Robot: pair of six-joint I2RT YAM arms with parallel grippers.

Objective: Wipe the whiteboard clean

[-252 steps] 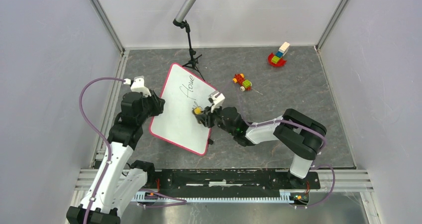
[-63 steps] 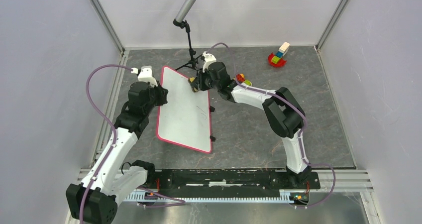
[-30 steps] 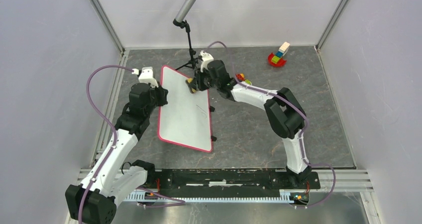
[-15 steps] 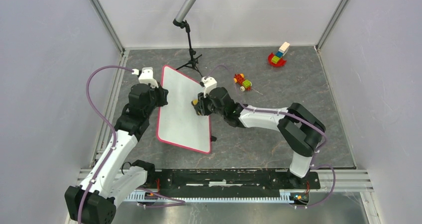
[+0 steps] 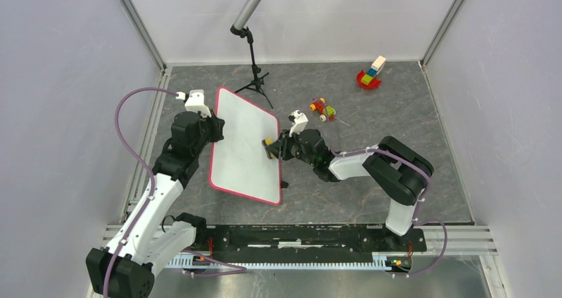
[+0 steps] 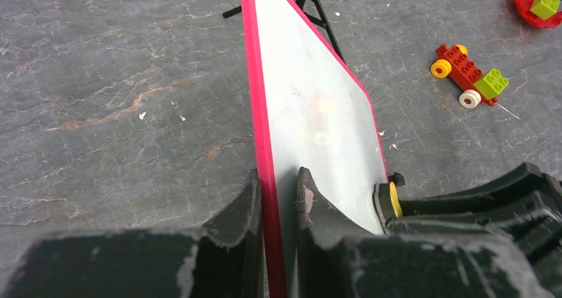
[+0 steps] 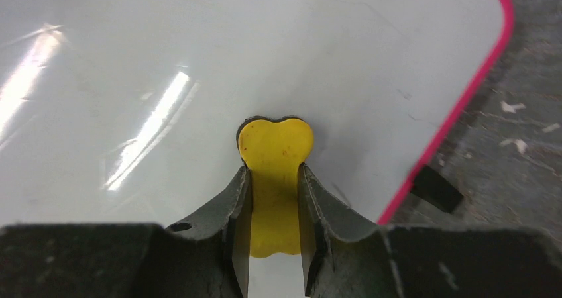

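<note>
The left gripper is clenched on the pink left rim of the whiteboard, which stands tilted near the left edge of the table. The right gripper grasps a yellow eraser, pressed on the board close to its right rim.

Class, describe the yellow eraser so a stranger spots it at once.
Find the red-rimmed whiteboard, held tilted by the left gripper. Near its right edge, the right gripper presses a small eraser onto it: the only yellow thing touching the board.
</note>
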